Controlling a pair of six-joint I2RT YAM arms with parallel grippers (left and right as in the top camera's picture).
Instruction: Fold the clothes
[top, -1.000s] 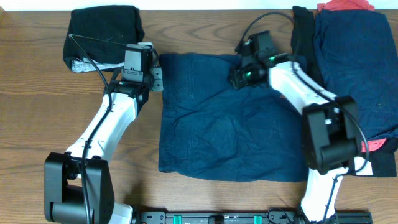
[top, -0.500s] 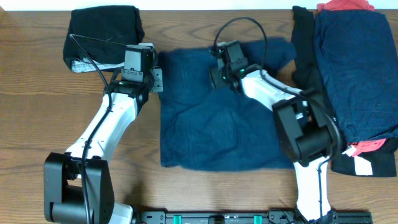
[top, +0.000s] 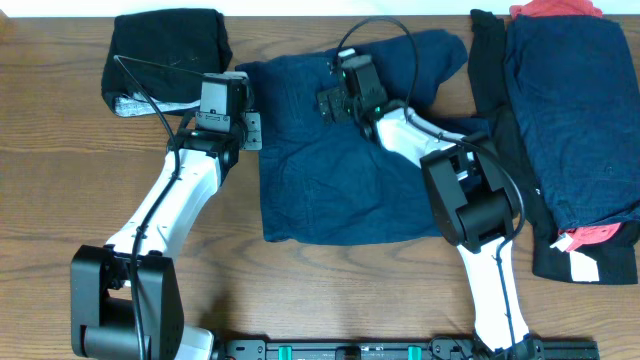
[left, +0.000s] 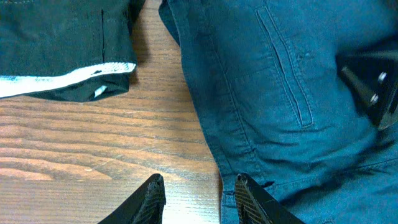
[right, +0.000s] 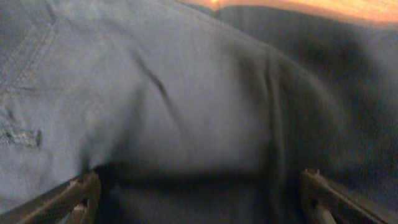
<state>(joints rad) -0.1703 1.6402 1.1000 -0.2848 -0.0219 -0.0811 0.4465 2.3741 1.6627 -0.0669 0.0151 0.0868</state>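
Note:
A plain navy garment (top: 340, 175) lies spread in the middle of the table, its upper right part bunched. My left gripper (top: 250, 128) is open at the garment's left edge. In the left wrist view (left: 199, 199) one finger is over bare wood and the other over the navy hem (left: 267, 93). My right gripper (top: 335, 100) sits low on the garment's upper middle. Its fingers are wide apart in the right wrist view (right: 199, 193), with navy fabric (right: 186, 99) filling the space between them. No fold is pinched.
A folded black garment with a white label (top: 170, 50) lies at the back left, also in the left wrist view (left: 62, 50). A pile of navy (top: 570, 110), black (top: 490, 70) and red (top: 555, 10) clothes lies at the right. The wooden table (top: 60, 180) shows at the left.
My right gripper has swept left across the navy garment, and the garment's right side has come leftward with it, and its front edge has moved back. The left arm has not moved.

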